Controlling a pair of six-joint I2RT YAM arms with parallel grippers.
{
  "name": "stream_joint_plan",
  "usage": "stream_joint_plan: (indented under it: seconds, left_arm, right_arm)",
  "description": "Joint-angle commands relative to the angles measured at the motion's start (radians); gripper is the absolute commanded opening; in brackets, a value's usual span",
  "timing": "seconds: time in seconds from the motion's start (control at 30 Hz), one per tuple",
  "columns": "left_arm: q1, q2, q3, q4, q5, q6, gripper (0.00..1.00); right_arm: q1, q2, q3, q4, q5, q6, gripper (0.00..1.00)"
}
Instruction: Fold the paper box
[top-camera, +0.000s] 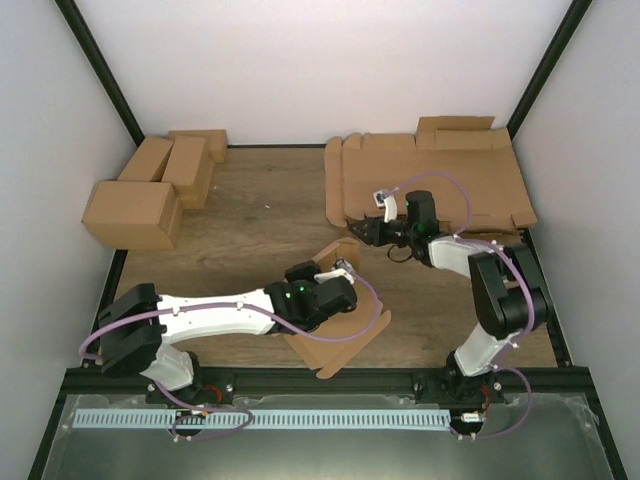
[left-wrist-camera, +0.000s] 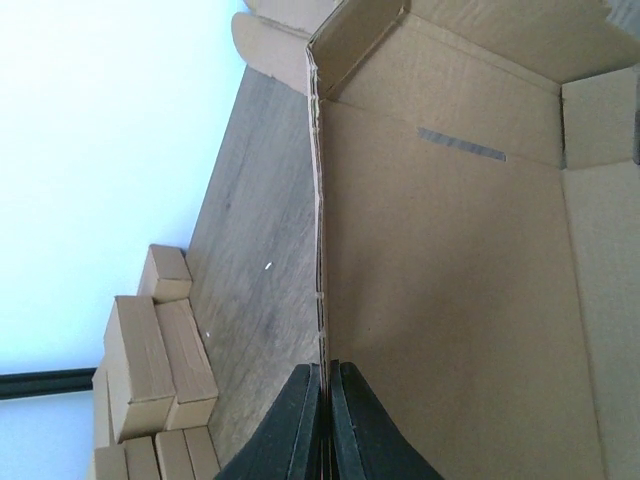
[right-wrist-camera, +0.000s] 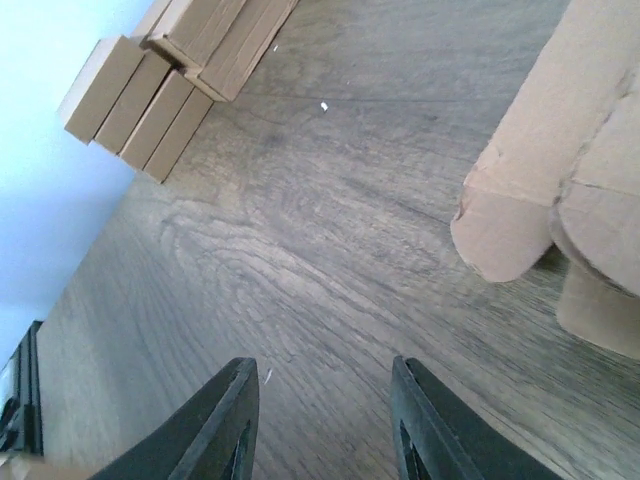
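Note:
The paper box (top-camera: 350, 337) is a partly folded brown cardboard piece lying near the table's front centre, with one wall raised. My left gripper (top-camera: 345, 283) is shut on the top edge of that upright wall (left-wrist-camera: 322, 200). In the left wrist view its black fingers (left-wrist-camera: 350, 420) pinch the cardboard, and the box's inner floor (left-wrist-camera: 460, 300) spreads to the right. My right gripper (top-camera: 365, 232) hovers open over bare wood just behind the box, holding nothing. In the right wrist view its fingers (right-wrist-camera: 235, 410) stand well apart, and the rounded flaps (right-wrist-camera: 510, 230) of a pile of flat sheets lie to the right.
A pile of flat brown sheets (top-camera: 440, 185) lies at the back right, under the right arm. Several finished brown boxes (top-camera: 150, 190) stand at the back left. White walls and a black frame enclose the wooden table (top-camera: 260, 230).

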Motion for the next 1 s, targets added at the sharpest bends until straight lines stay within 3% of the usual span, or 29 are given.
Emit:
stream_joint_plan:
  seconds: [0.0, 0.17, 0.47, 0.97]
  left_arm:
    - [-0.049, 0.026, -0.016, 0.021, -0.071, 0.014, 0.04]
    - [-0.107, 0.086, -0.02, 0.015, -0.122, 0.004, 0.04]
    - [-0.166, 0.193, 0.028, -0.042, -0.186, -0.05, 0.04]
    - [-0.169, 0.091, 0.046, -0.092, -0.122, -0.113, 0.04]
  right_arm:
    - [-0.009, 0.105, 0.079, -0.061, -0.159, 0.039, 0.36]
    - [-0.006, 0.132, 0.004, -0.002, -0.24, 0.076, 0.33]
    - [0.071, 0.022, -0.167, 0.056, -0.186, 0.15, 0.29]
    - [0.102, -0.176, -0.302, 0.035, -0.092, 0.192, 0.3]
